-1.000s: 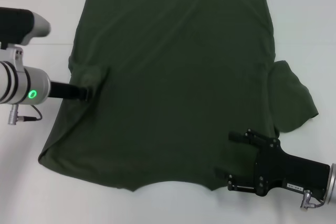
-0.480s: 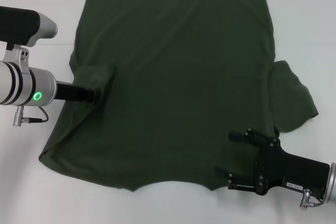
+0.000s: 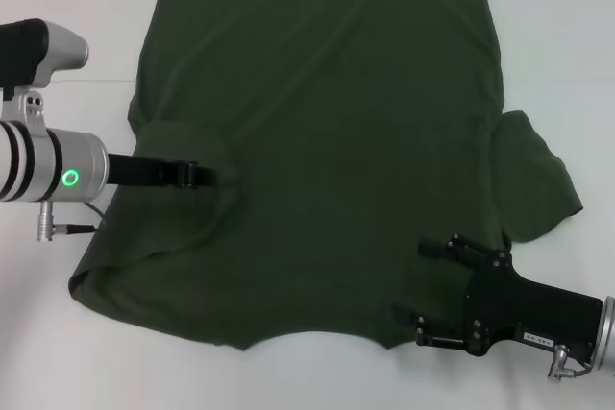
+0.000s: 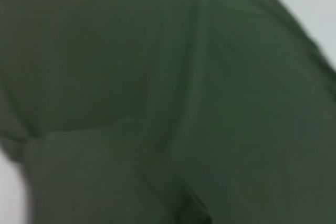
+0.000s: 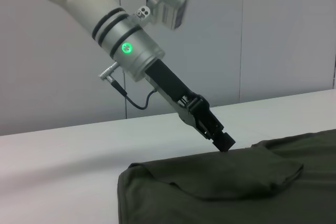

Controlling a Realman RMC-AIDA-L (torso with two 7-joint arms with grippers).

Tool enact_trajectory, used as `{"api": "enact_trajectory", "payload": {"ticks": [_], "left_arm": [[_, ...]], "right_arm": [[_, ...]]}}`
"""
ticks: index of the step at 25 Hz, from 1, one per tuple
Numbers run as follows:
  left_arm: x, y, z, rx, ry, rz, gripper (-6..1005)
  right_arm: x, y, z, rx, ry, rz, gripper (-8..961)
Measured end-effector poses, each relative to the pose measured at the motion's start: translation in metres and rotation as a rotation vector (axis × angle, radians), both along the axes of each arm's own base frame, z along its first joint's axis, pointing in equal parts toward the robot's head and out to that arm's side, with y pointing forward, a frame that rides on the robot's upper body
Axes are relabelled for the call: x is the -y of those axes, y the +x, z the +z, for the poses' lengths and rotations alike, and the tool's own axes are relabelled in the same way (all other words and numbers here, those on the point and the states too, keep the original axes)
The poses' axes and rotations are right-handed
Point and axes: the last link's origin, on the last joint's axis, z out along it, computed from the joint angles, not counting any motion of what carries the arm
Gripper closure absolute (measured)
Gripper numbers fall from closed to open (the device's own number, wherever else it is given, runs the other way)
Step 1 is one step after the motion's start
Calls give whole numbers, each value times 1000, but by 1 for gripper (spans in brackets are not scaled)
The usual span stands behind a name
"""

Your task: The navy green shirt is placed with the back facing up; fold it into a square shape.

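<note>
The navy green shirt (image 3: 327,122) lies spread on the white table, plain side up, with its neckline toward me. My left gripper (image 3: 200,176) is opening and has just let go of the shirt's left sleeve, folded inward over the body. The right wrist view shows that same gripper (image 5: 224,142) just above the fold of the shirt (image 5: 236,192). Green cloth (image 4: 157,77) fills the left wrist view. My right gripper (image 3: 423,293) stands open at the shirt's near right shoulder, its fingers (image 3: 437,249) reaching over the cloth edge. The right sleeve (image 3: 538,180) lies spread out flat.
The white table (image 3: 557,26) shows bare on both sides of the shirt and along the near edge. A grey panelled wall (image 5: 262,35) stands behind the table in the right wrist view.
My left gripper has moved right across the shirt, dragging the left sleeve inward into a wider fold. The right arm has not moved.
</note>
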Motion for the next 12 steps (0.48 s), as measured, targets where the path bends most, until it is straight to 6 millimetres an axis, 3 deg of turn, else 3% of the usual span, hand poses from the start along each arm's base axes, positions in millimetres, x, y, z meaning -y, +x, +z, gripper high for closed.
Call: {"api": "enact_trajectory", "payload": {"ticks": [2, 7, 12], "left_arm": [[3, 1, -1, 50, -16, -1, 850], [7, -5, 5, 162, -9, 11, 629], [19, -15, 20, 303, -4, -44, 513]], "right_arm": [[0, 0, 0, 0, 0, 0, 11], [0, 0, 0, 0, 0, 0, 11], [1, 1, 1, -7, 5, -7, 11]]}}
